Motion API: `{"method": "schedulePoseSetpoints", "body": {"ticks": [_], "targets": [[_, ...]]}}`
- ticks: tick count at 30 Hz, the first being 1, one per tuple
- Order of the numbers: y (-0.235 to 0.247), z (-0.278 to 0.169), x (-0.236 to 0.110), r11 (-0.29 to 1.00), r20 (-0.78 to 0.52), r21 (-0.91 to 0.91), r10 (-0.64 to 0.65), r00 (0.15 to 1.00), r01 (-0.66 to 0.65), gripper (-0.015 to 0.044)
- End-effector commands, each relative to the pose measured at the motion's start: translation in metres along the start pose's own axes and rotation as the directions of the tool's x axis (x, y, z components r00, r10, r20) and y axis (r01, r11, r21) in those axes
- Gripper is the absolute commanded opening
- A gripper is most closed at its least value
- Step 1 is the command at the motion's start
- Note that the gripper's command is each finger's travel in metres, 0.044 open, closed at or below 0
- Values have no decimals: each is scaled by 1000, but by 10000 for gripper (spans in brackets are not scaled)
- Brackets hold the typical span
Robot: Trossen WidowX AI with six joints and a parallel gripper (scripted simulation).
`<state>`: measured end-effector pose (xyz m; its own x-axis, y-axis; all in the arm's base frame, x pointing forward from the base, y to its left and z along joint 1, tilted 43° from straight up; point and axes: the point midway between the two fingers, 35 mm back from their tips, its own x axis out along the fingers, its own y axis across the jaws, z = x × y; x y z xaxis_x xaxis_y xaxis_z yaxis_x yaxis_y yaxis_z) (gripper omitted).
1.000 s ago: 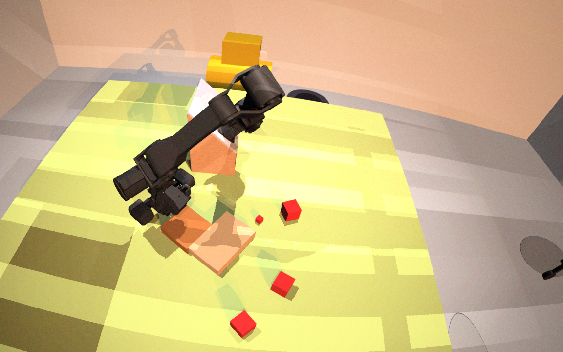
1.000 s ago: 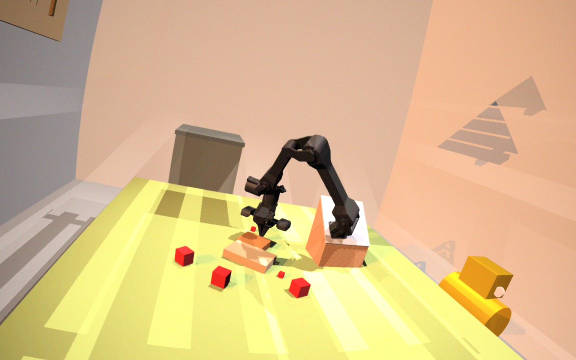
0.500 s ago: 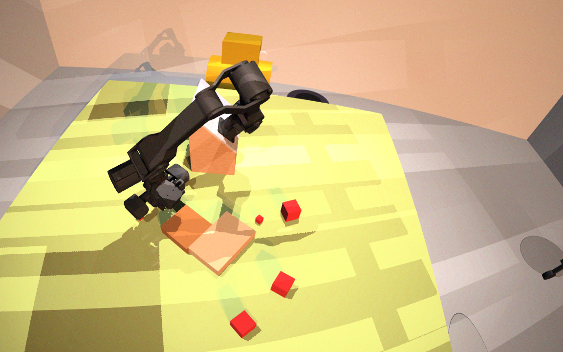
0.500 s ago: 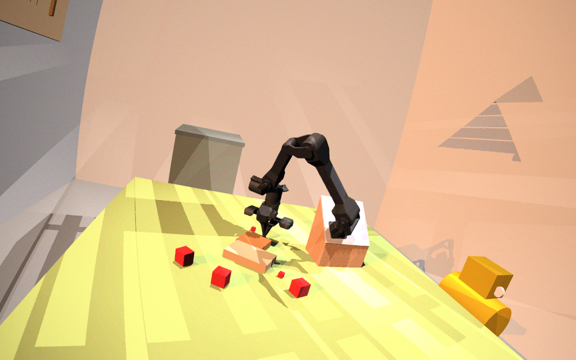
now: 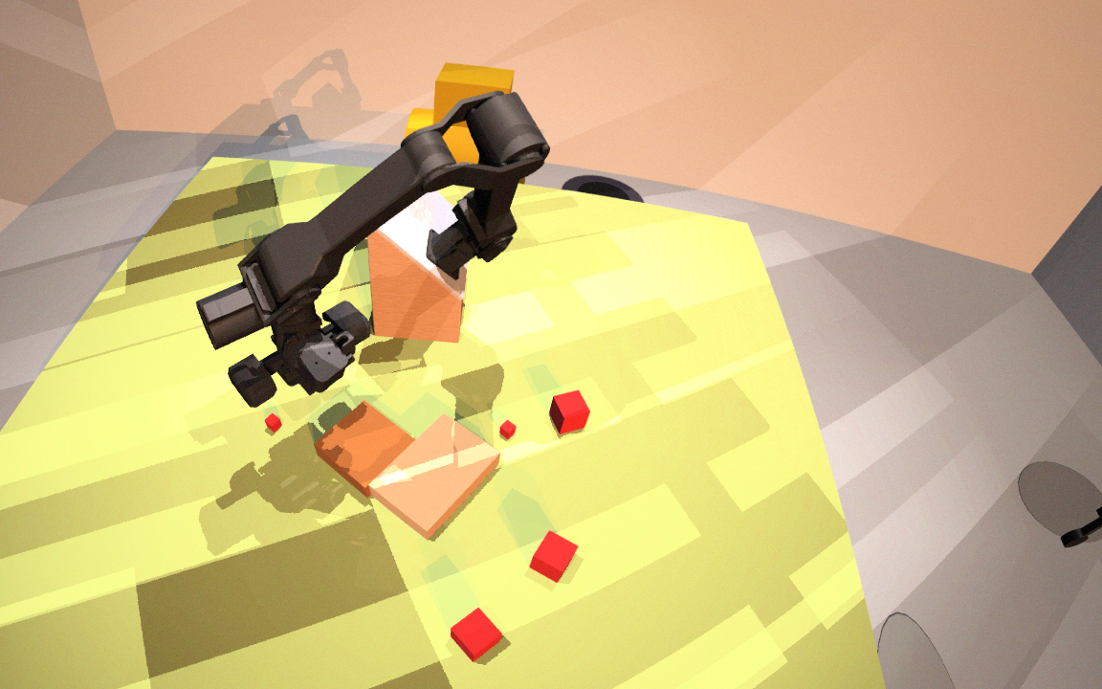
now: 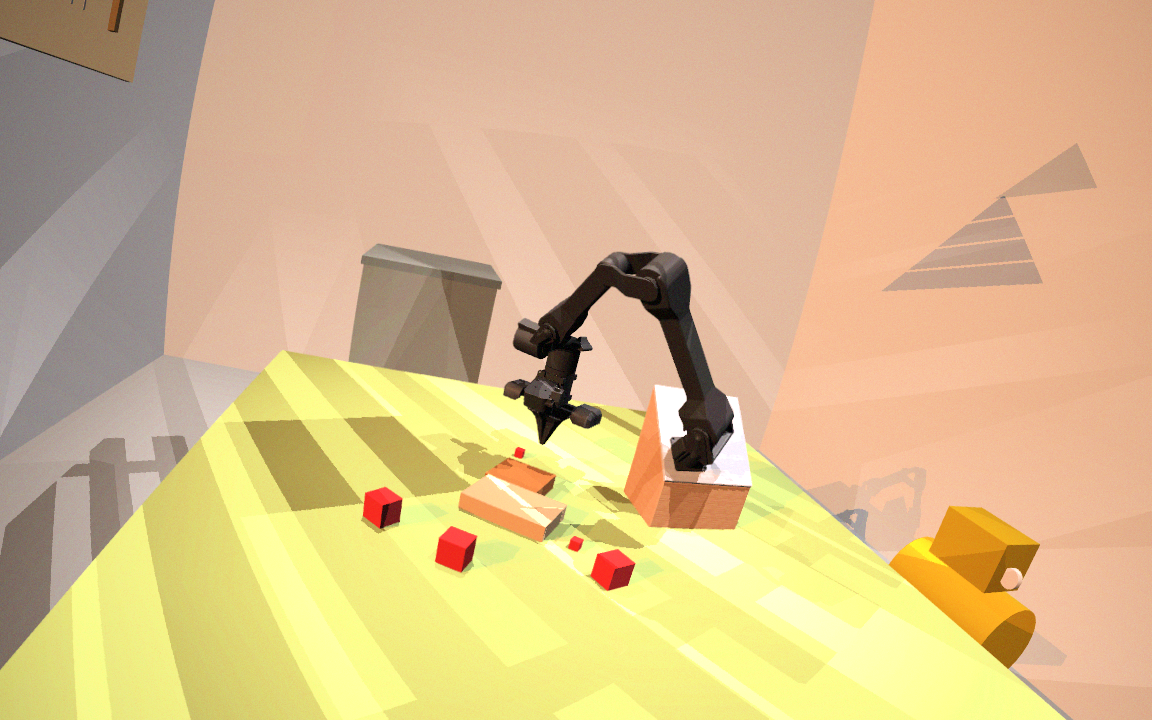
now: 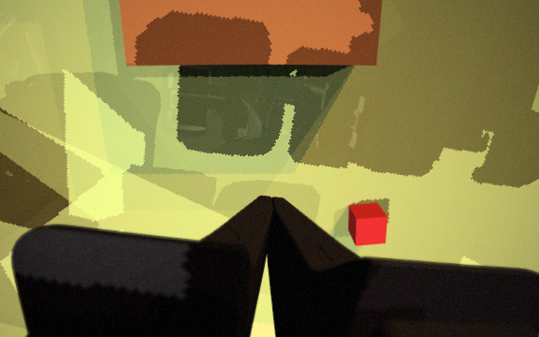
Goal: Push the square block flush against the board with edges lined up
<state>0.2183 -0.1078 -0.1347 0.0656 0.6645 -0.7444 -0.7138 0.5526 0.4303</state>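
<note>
The square block [image 5: 358, 441] [image 6: 524, 474] [image 7: 316, 23] is darker orange and lies flat. The board [image 5: 439, 479] [image 6: 508, 508] is paler, larger and also flat. One whole side of the block appears to lie against a long side of the board, with no gap visible in the top and exterior views. At the board's left corner in the top view, the block's edge looks about even with the board's end. My gripper [image 6: 542, 439] [image 7: 269, 209] is shut and empty. It is above the table, clear of the block on the side away from the board. The wrist view hides the board.
A small red cube [image 5: 273, 422] [image 6: 518, 452] [image 7: 368, 225] lies near my gripper. Another small red cube [image 5: 507, 429] [image 6: 575, 543] lies near the board. Three larger red cubes [image 5: 570, 411] [image 6: 455, 548] stand farther out. The arm's wooden pedestal [image 5: 413, 300] [image 6: 705, 506] stands nearby.
</note>
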Motion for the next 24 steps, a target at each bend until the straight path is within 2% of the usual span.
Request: {"method": "schedulePoseSetpoints", "body": {"ticks": [1, 12, 24], "targets": [[-8, 7, -2, 994, 3, 108, -7, 1000, 7, 0], [-23, 30, -3, 888, -5, 460, -6, 1000, 8, 0], [-38, 56, -4, 631, -3, 776, -4, 1000, 5, 0]]}}
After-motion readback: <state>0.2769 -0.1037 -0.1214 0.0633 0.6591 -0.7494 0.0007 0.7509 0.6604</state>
